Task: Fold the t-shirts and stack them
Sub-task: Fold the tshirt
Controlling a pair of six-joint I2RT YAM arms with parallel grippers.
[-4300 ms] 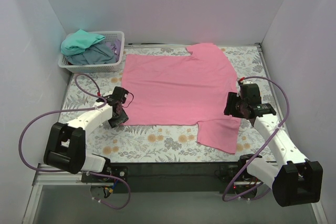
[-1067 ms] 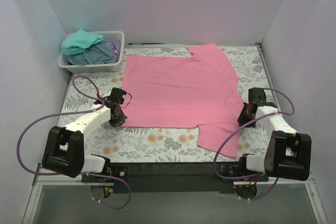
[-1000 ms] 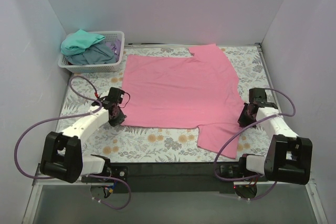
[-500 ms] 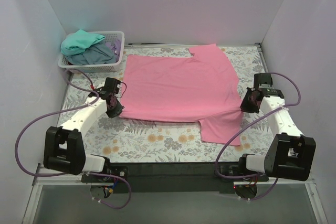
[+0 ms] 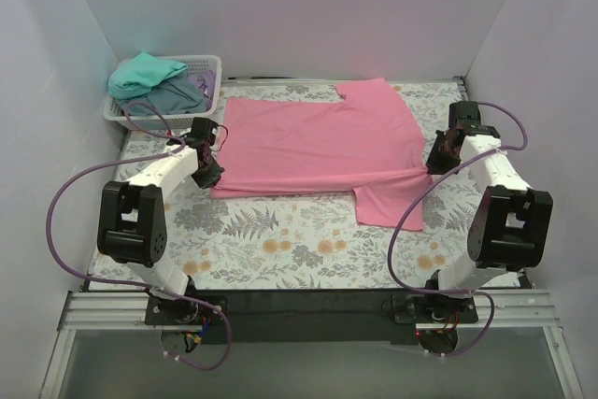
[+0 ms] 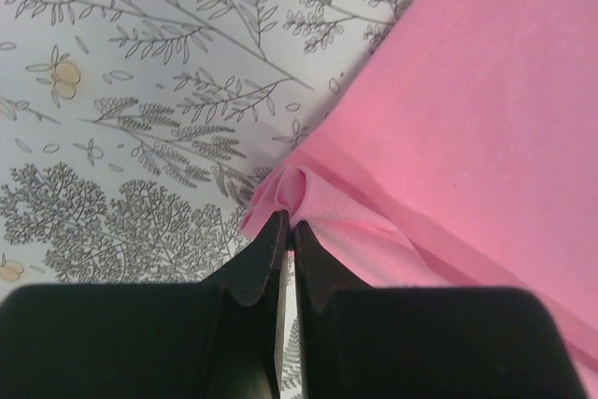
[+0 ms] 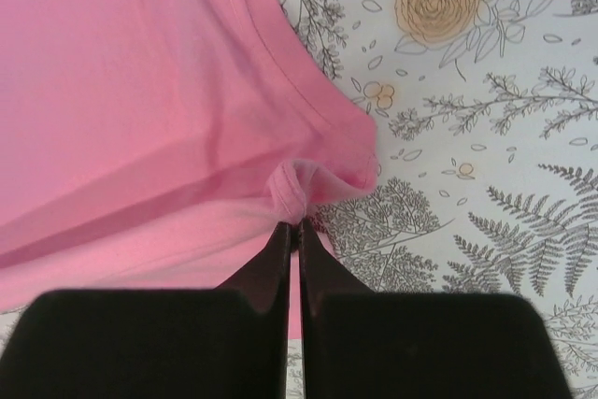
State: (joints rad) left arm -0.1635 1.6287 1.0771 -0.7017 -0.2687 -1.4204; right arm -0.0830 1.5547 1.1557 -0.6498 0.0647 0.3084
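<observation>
Both arms have swung well forward in the last second. I've carried the near hem of the pink t-shirt (image 5: 318,142) away from me, up over the body of the shirt.

The left gripper (image 6: 288,226) is clamped tight on a small bunch of pink cloth at the hem corner. The right gripper (image 7: 291,226) has the same kind of pinch on its corner, just under the stitched edge. Neither has let slip.

From the top view, the left gripper (image 5: 211,175) and right gripper (image 5: 437,161) now sit about level with each other, much farther up the bench (image 5: 280,240) than a moment ago. A doubled band is forming along the near edge.

The near sleeve (image 5: 391,205) has trailed along and hangs out past the new fold line, so I reckon it will need tucking.

To my eye this is the first fold, underway but not laid down, with the hem only part of the way across.

The teal shirt (image 5: 145,74) and grey-blue shirt (image 5: 173,97) are in the basket (image 5: 211,91) at the far left corner, not yet started.
</observation>
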